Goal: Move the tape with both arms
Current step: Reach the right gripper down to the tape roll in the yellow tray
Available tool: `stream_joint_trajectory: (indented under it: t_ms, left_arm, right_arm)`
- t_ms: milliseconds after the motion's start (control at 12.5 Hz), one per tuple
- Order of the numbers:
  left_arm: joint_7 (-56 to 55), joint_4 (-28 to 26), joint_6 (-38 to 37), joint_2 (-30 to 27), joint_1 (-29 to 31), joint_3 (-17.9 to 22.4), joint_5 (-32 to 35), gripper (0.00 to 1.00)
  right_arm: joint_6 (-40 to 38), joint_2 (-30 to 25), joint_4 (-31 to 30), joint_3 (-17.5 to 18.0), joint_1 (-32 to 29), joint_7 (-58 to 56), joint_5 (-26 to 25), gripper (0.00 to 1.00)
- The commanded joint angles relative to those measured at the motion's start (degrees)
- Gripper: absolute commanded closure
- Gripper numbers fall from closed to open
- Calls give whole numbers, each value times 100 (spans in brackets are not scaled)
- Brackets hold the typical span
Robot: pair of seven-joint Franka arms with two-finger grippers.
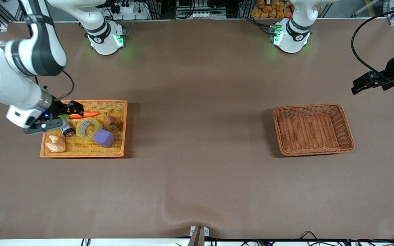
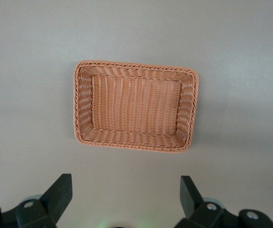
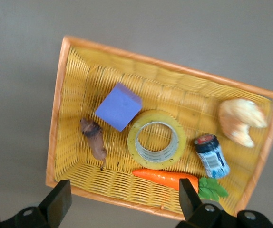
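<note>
The yellow tray (image 1: 120, 128) at the right arm's end of the table holds 6 items. The tape (image 1: 89, 129) lies flat in its middle, hole facing up, so it has no long axis. It touches the purple block (image 1: 104, 138); the small jar (image 1: 67, 131), carrot (image 1: 84, 114), brown piece (image 1: 112, 122) and pale croissant-like piece (image 1: 56, 144) crowd around it. The roll is yellowish, translucent, with a grey-white core.

The right gripper (image 3: 122, 199) hovers over the tray, fingers spread, holding nothing. The left gripper (image 2: 126, 192), likewise spread and unloaded, waits above the table near the brown wicker basket (image 1: 345, 127).
</note>
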Motion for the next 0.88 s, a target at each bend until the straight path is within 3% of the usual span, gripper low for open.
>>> stream_joint_trajectory:
  t_ms: [0,638,798]
  left_arm:
    - [125,-4,-65,-36,93,5,-41,0]
    - [116,-13,-65,-27,93,5,-33,0]
    - [116,-13,-65,-27,101,5,-33,0]
  right_arm:
    - [166,511,-24,-27,-284,-969,25,0]
    - [2274,1944,-121,-36,-559,-3428,210,0]
    - [2347,2077,-121,-36,-638,-3758,210,0]
